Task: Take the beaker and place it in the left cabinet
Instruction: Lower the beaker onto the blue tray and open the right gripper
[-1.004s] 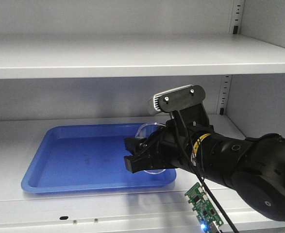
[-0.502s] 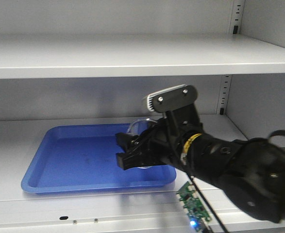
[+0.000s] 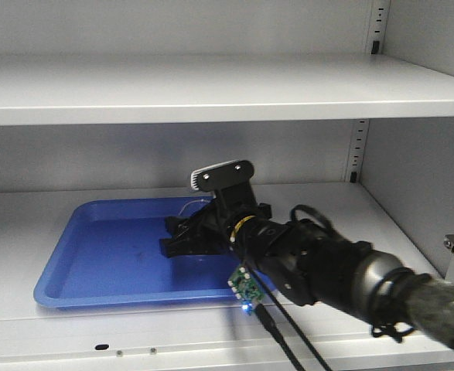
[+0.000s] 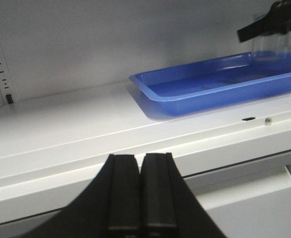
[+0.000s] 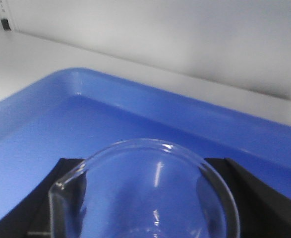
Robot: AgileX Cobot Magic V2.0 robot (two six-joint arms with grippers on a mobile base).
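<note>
Right gripper (image 3: 182,234) is reaching over the blue tray (image 3: 95,270) on the lower shelf of the cabinet (image 3: 211,89), and I see its black fingers (image 5: 244,193) on either side of the beaker (image 5: 150,193), clamped on the glass. From the wrist camera the beaker's rim fills the lower frame, pour spout toward the lower left, tray floor visible through it. In the front view the beaker (image 3: 189,210) shows only as a faint clear rim above the fingers, over the tray's right-middle area; I can't tell whether its base touches the tray floor. A small green circuit board (image 3: 244,288) with a lit blue light hangs under the arm, just in front of the tray's near edge.

Left gripper (image 4: 140,193) sits in front of the shelf edge and well apart from the tray (image 4: 209,87), its two fingers pressed together with nothing between them. From that camera I see the right gripper (image 4: 271,22) and the beaker (image 4: 269,47) at the far upper right, above the tray.
</note>
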